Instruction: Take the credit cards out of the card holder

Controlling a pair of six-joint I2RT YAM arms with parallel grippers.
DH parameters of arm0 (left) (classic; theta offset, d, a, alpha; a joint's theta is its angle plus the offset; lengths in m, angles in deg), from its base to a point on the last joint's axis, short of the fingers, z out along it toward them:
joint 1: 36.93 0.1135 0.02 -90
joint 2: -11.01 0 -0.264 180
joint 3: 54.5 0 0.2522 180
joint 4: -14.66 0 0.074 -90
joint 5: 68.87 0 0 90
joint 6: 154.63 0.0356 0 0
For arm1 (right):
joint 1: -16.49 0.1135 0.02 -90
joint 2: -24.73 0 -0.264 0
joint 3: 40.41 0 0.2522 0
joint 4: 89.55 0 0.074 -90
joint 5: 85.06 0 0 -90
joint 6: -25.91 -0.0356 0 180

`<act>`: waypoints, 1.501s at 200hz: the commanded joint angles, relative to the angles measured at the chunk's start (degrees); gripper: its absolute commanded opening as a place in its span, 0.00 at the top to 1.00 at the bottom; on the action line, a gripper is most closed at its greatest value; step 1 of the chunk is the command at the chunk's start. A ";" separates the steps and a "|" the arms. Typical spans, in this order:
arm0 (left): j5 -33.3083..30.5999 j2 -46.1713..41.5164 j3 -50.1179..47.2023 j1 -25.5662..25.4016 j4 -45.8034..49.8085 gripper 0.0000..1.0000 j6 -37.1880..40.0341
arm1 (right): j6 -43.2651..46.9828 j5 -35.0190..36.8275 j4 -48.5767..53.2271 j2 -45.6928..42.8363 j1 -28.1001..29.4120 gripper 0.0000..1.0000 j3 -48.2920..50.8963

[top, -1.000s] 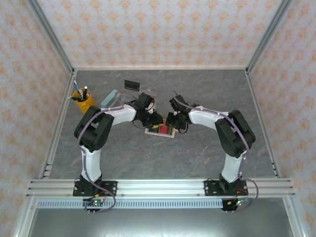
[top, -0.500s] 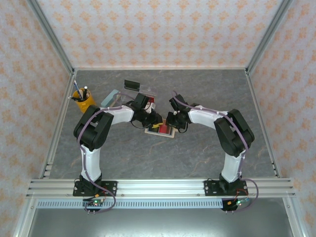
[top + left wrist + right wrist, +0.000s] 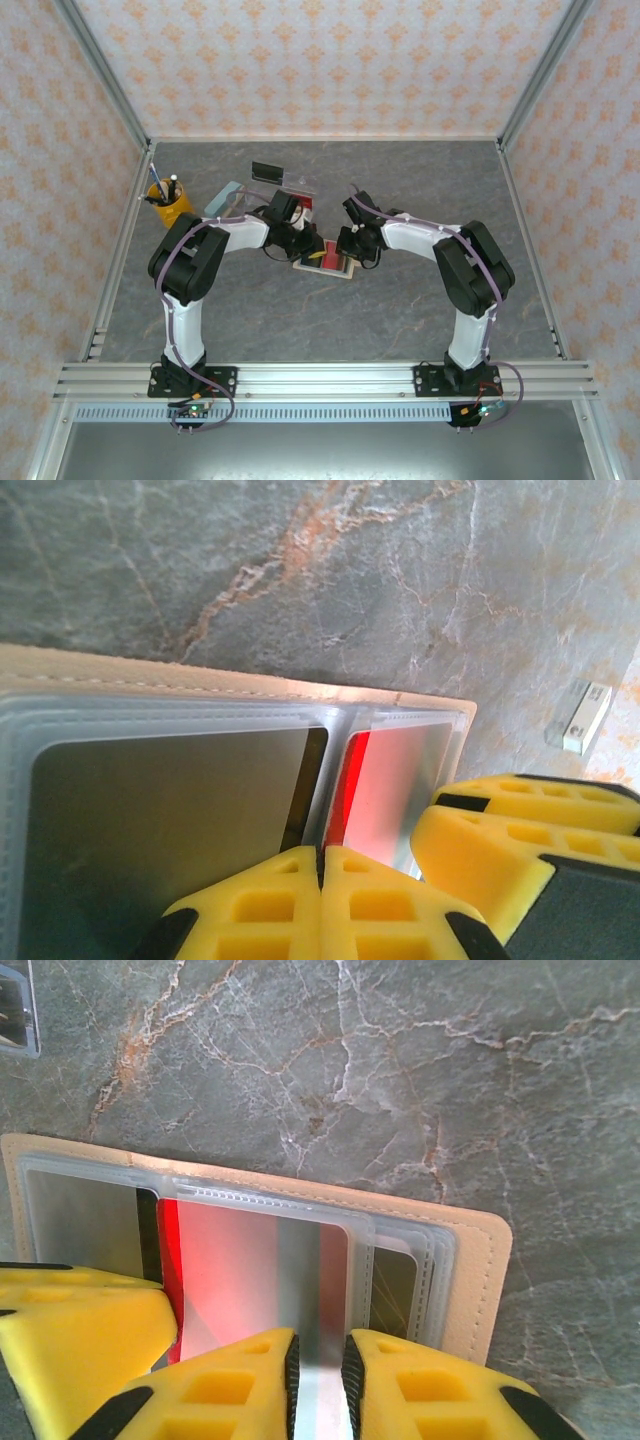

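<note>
card holder (image 3: pixel 326 264): small tan leather-like bifold wallet, lying open and flat near the middle of the grey marbled table (image 3: pixel 400 310), its clear plastic sleeves facing up.
left gripper (image 3: pixel 321 865): over the table's middle, at the holder's left part. Its yellow fingers are pressed together with nothing seen between them, tips above the line between a dark card (image 3: pixel 170 820) and a red one. I cannot tell whether they touch the sleeve.
right gripper (image 3: pixel 318 1348): over the table's middle, just right of the left gripper. Its yellow fingers are part open, over the red and silver card (image 3: pixel 250 1270).
red and silver card: lying inside one of the holder's sleeves.
cup (image 3: pixel 171 208): yellow, holding pens, at the table's left side.
</note>
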 commanded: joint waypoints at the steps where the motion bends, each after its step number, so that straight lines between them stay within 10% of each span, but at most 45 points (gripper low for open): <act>1: -0.46 -2.91 -0.81 -0.03 -0.24 1.00 2.47 | -0.03 1.91 3.48 3.54 0.07 0.77 1.11; 203: -6.01 -5.63 -3.26 1.86 4.83 1.00 4.16 | 2.31 -7.47 2.50 3.68 0.82 0.76 -5.09; 300: 0.08 -1.95 -4.00 1.88 -0.99 0.72 1.30 | 2.15 -7.95 2.08 6.44 0.88 0.77 -4.40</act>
